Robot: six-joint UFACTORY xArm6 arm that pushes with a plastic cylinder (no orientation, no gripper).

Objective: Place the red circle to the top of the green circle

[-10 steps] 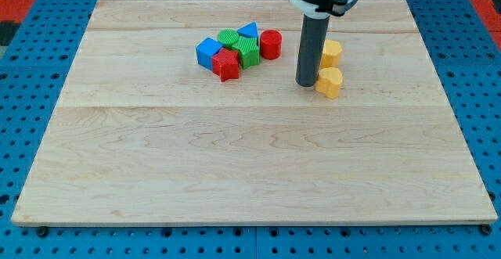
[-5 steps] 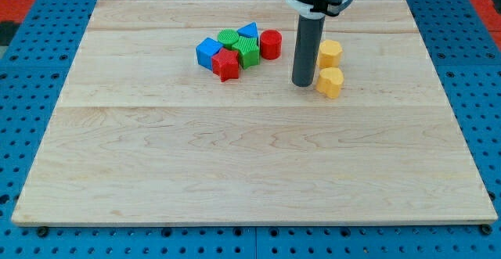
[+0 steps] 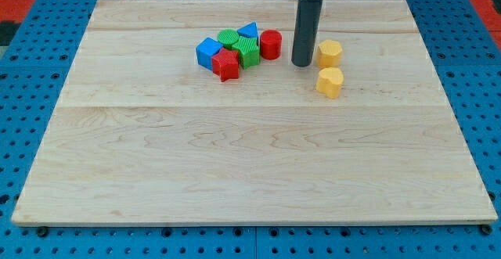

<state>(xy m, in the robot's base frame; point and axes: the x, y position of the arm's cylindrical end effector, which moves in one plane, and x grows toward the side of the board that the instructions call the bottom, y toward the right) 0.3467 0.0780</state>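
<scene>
The red circle [image 3: 270,44] stands at the right end of a cluster of blocks in the upper middle of the board. The green circle [image 3: 228,37] sits in that cluster, to the red circle's left, with a blue triangle [image 3: 248,31] between their upper edges. My tip [image 3: 301,63] rests on the board just right of the red circle, a small gap apart, and left of the upper yellow block [image 3: 329,53].
A green block [image 3: 246,52], a red block [image 3: 225,64] and a blue block [image 3: 207,52] crowd under the green circle. A second yellow block [image 3: 329,81] lies lower right of my tip. The wooden board [image 3: 250,173] lies on a blue pegboard.
My tip has moved toward the view's top and slightly left, from beside the lower yellow block to beside the red circle. No block has moved.
</scene>
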